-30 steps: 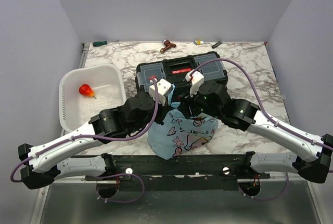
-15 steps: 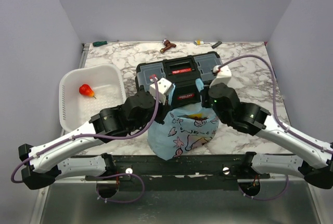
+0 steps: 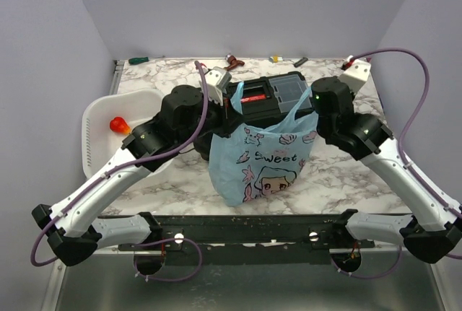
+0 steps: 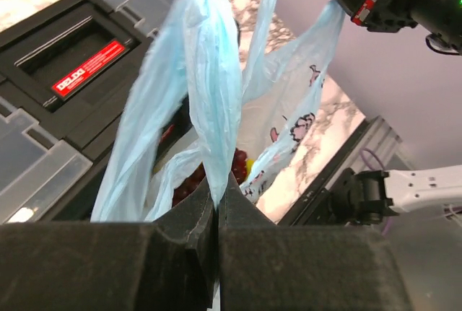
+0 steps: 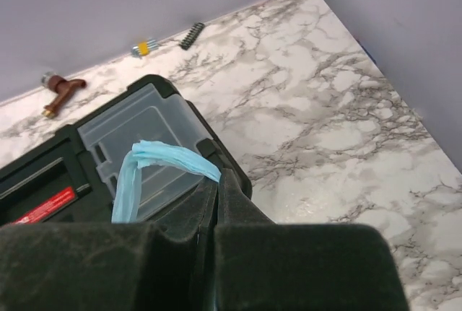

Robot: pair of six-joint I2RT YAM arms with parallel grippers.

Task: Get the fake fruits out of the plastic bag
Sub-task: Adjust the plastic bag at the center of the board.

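step: opening bag, fruits not yet out | plastic bag (image 3: 263,167) stretched upright betw. arms, just in front of toolbox (image 3: 271,94) | left gripper (image 4: 217,190) clamped on one bag loop, right gripper (image 5: 217,181) clamped on other | grape bunch (image 4: 229,165) + yellow fruit (image 4: 248,169) down inside | next prob.: free one gripper, reach into mouth w/o bag collapsing

I work inside a plain booth, with smooth lilac-grey walls (image 3: 238,8) closing in behind and on both sides. The surface (image 3: 346,181) before me is white marble-patterned with grey veins. A black rail (image 3: 245,226) runs along its near edge, with a dull grey metal sheet (image 3: 238,286) below. The light is soft and even.
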